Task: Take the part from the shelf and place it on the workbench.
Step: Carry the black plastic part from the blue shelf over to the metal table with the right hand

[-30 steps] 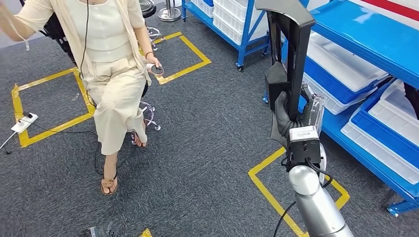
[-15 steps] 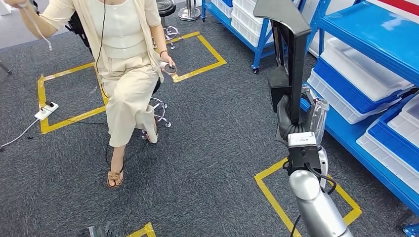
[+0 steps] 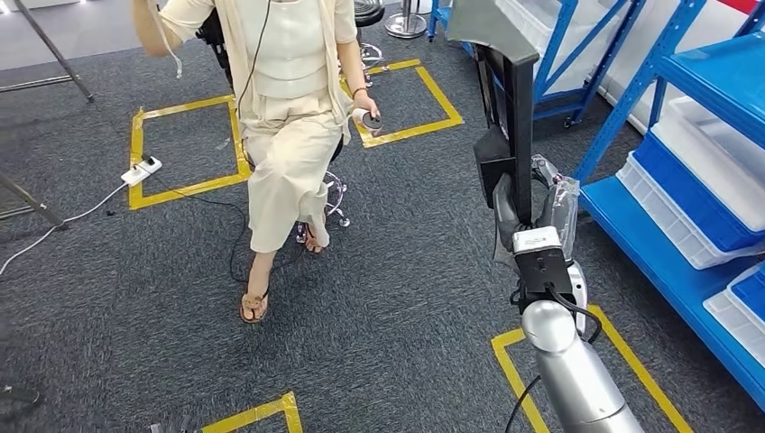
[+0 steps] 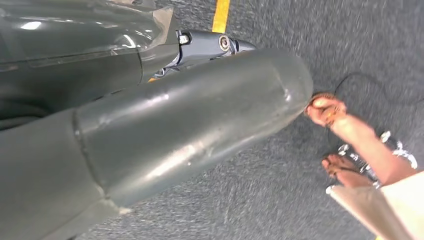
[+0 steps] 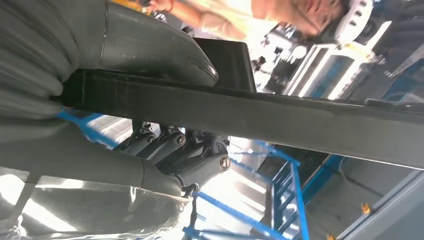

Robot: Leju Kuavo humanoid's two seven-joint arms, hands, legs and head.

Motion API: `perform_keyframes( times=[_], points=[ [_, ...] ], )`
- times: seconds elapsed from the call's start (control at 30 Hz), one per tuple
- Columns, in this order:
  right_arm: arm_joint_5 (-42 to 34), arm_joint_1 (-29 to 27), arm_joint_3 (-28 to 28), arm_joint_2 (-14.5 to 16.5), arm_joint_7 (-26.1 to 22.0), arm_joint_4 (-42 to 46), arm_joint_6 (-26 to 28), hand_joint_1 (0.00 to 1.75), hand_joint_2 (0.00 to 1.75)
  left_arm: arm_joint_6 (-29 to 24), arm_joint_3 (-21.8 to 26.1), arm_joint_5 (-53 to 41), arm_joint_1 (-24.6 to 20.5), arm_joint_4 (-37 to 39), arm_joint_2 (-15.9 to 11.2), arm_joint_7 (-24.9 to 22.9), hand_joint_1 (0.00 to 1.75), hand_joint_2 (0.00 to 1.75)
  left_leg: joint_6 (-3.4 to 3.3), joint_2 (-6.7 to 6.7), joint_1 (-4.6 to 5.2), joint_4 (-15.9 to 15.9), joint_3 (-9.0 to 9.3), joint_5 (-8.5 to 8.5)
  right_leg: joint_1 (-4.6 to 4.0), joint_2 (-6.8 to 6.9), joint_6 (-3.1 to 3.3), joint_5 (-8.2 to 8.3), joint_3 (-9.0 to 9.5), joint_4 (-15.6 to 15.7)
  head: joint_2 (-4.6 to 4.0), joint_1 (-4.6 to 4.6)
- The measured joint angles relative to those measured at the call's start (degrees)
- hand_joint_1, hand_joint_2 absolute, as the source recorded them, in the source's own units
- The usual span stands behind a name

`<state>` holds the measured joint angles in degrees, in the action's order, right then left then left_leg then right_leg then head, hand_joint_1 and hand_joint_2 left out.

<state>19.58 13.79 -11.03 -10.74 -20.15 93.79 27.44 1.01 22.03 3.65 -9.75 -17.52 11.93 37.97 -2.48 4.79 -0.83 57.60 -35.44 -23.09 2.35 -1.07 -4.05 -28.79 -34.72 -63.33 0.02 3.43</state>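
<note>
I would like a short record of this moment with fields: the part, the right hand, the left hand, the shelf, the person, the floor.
part: long black part, held upright, its wide end on top
right hand: right hand grips the part's lower end
left hand: left hand holds nothing that I can see; whether its fingers are open or closed cannot be told
shelf: blue shelf with white bins, to the robot's right
person: person seated on a chair, ahead and to the left
floor: grey carpet with yellow tape squares
</note>
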Motion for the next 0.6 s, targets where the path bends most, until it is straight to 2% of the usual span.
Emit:
perform_keyframes(
  times=[0.03, 0.07, 0.1, 0.17, 0.2, 0.23, 0.3, 0.33, 0.37, 0.4, 0.43, 0.47, 0.5, 0.53, 0.57, 0.6],
  points=[
    [-0.04, 0.34, -0.09, 0.03, -0.13, -0.25, -0.17, 1.75, 1.75, 0.00, 0.08, 0.10, -0.02, -0.02, -0.05, 0.11, 0.00, 0.00, 0.52, 0.58, -0.07, 0.34, -0.33, -0.05, 0.19, -0.74, -0.19, 0.95, 1.45, 2.98, 0.00, -0.02],
    [-0.07, 0.70, -0.23, 0.11, -0.23, -0.51, -0.40, 1.75, 1.75, -0.02, 0.19, 0.23, 0.00, -0.03, -0.11, 0.25, 0.00, 0.00, 1.02, 1.09, -0.12, 0.59, -0.71, -0.04, 0.18, -1.30, -0.03, 1.39, 2.20, 4.61, 0.00, -0.04],
    [-0.07, 1.13, -0.46, 0.27, -0.31, -0.77, -0.65, 1.75, 1.75, -0.07, 0.34, 0.36, 0.11, -0.05, -0.18, 0.37, 0.00, 0.00, 1.47, 1.53, -0.16, 0.67, -1.06, 0.07, -0.05, -1.45, 0.43, 1.40, 2.33, 4.94, 0.00, -0.06],
    [-0.01, 2.25, -1.11, 0.75, -0.30, -1.26, -1.19, 1.75, 1.75, -0.17, 0.66, 0.53, 0.51, -0.05, -0.27, 0.51, 0.00, 0.00, 2.02, 1.95, -0.51, 0.64, -1.43, 0.26, -0.18, -0.65, 1.42, 1.69, 2.25, 4.83, 0.00, -0.10],
    [0.09, 2.90, -1.49, 1.03, -0.25, -1.47, -1.45, 1.75, 1.75, -0.21, 0.80, 0.55, 0.68, -0.05, -0.31, 0.56, 0.00, 0.00, 2.17, 1.17, -0.57, 1.24, -1.76, -0.16, -0.18, -0.24, 1.86, 1.80, 2.26, 4.82, 0.00, -0.16],
    [0.22, 3.47, -1.83, 1.28, -0.19, -1.65, -1.64, 1.75, 1.75, -0.22, 0.93, 0.56, 0.74, -0.05, -0.33, 0.60, 0.00, 0.00, 2.27, -0.22, -0.56, 3.04, -2.61, -1.28, -0.24, 0.21, 2.34, 1.87, 2.27, 4.87, 0.00, -0.27],
    [0.54, 4.22, -2.40, 1.70, 0.00, -2.05, -1.84, 1.75, 1.75, -0.21, 1.15, 0.57, 0.74, -0.05, -0.33, 0.68, 0.00, 0.00, 2.31, -3.39, -0.38, 10.32, -6.03, -5.09, -0.85, 1.31, 3.09, 1.84, 2.24, 4.88, 0.00, -0.46],
    [0.65, 4.41, -2.61, 1.84, 0.05, -2.27, -1.85, 1.75, 1.75, -0.19, 1.23, 0.57, 0.77, -0.05, -0.32, 0.70, 0.00, 0.00, 2.24, -4.18, -0.34, 14.47, -8.03, -6.85, -1.26, 1.96, 3.37, 1.77, 2.21, 4.88, 0.00, -0.50],
    [0.72, 4.52, -2.77, 1.96, 0.10, -2.46, -1.86, 1.75, 1.75, -0.18, 1.29, 0.57, 0.83, -0.05, -0.31, 0.71, 0.00, 0.00, 2.11, -4.46, -0.31, 17.46, -9.47, -7.89, -1.59, 2.56, 3.52, 1.73, 2.18, 4.88, 0.00, -0.50],
    [0.76, 4.62, -2.90, 2.05, 0.12, -2.67, -1.87, 1.75, 1.75, -0.17, 1.33, 0.54, 0.91, -0.05, -0.31, 0.72, 0.00, 0.00, 1.82, -4.54, -0.22, 18.23, -9.81, -7.80, -1.91, 3.18, 3.68, 1.68, 2.17, 4.88, 0.00, -0.50],
    [0.78, 4.71, -3.01, 2.14, 0.14, -2.84, -1.87, 1.75, 1.75, -0.16, 1.35, 0.50, 0.97, -0.05, -0.30, 0.72, 0.00, 0.00, 1.45, -4.59, -0.07, 17.16, -9.17, -6.95, -2.16, 3.71, 3.78, 1.64, 2.17, 4.88, 0.00, -0.50],
    [0.79, 4.86, -3.12, 2.22, 0.18, -2.97, -1.87, 1.75, 1.75, -0.16, 1.35, 0.46, 0.99, -0.05, -0.31, 0.72, 0.00, 0.00, 0.91, -4.87, 0.24, 14.01, -7.35, -5.41, -2.36, 4.23, 3.85, 1.59, 2.21, 4.88, 0.00, -0.50],
    [0.79, 5.03, -3.23, 2.29, 0.23, -3.10, -1.86, 1.75, 1.75, -0.16, 1.36, 0.42, 0.99, -0.07, -0.33, 0.73, 0.00, 0.00, 0.18, -5.73, 0.77, 9.80, -4.88, -3.74, -2.50, 4.75, 3.91, 1.54, 2.29, 4.88, 0.00, -0.50],
    [0.74, 5.19, -3.30, 2.34, 0.27, -3.20, -1.85, 1.75, 1.75, -0.19, 1.36, 0.38, 0.95, -0.09, -0.39, 0.74, 0.00, 0.00, -0.51, -6.89, 1.36, 6.23, -2.78, -2.75, -2.65, 5.16, 3.94, 1.50, 2.36, 4.89, 0.00, -0.48],
    [0.67, 5.36, -3.35, 2.37, 0.32, -3.30, -1.84, 1.75, 1.75, -0.21, 1.36, 0.35, 0.90, -0.13, -0.46, 0.78, 0.00, 0.00, -1.09, -7.89, 1.93, 3.33, -1.15, -2.06, -2.75, 5.59, 3.95, 1.46, 2.39, 4.91, 0.00, -0.46],
    [0.60, 5.47, -3.38, 2.40, 0.38, -3.42, -1.82, 1.75, 1.75, -0.24, 1.36, 0.33, 0.87, -0.18, -0.53, 0.81, 0.00, 0.00, -1.49, -8.53, 2.38, 1.95, -0.46, -1.94, -2.78, 5.99, 3.91, 1.44, 2.39, 4.94, 0.00, -0.47]
  ],
)
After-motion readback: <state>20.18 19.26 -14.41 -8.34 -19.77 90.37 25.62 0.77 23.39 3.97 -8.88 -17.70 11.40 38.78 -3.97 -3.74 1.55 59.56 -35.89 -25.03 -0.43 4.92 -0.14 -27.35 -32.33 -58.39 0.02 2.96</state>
